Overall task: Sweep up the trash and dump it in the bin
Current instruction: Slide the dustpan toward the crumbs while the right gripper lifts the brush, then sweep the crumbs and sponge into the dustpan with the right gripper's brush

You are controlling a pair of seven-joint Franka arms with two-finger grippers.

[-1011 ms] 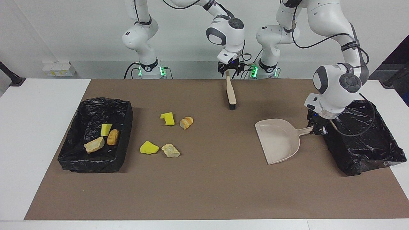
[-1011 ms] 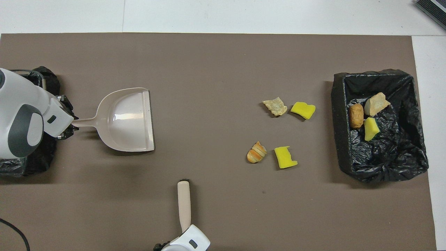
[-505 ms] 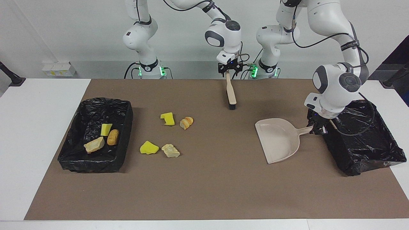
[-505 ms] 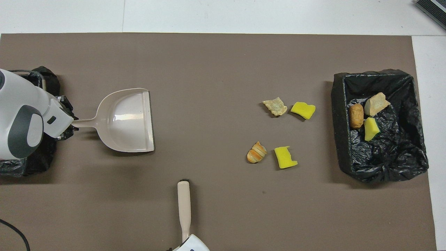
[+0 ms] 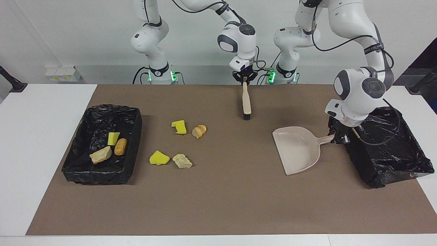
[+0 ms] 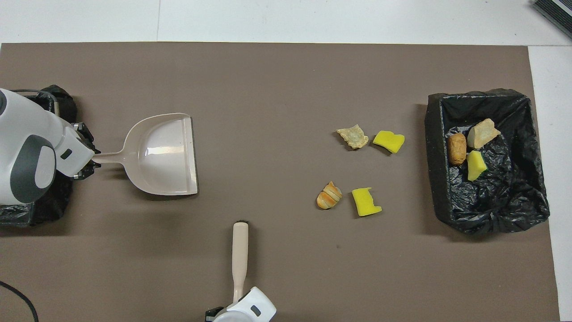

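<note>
over the robots' edge of the counter, the right claw (image 5: 244,79) points straight down, clamped on the brush (image 5: 246,100) handle; the left claw (image 5: 338,137), also pointing down, grips the dustpan (image 5: 297,149) handle; four trash scraps (image 5: 159,158) lie between brush and bin (image 5: 131,143)

Bright even overhead light, soft shadows (glare on dustpan (image 6: 167,152)), sharp thruout.

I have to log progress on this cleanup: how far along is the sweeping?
Done: three scraps lie in the black-lined bin at the right arm's end.

In hand: the left tool grips the beige plastic dustpan by its handle; the right tool has shut on the beige black-bristled brush.

Left: four scraps lie loose on the brown mat, among them a yellow sponge chunk. No sweeping shows yet.
</note>
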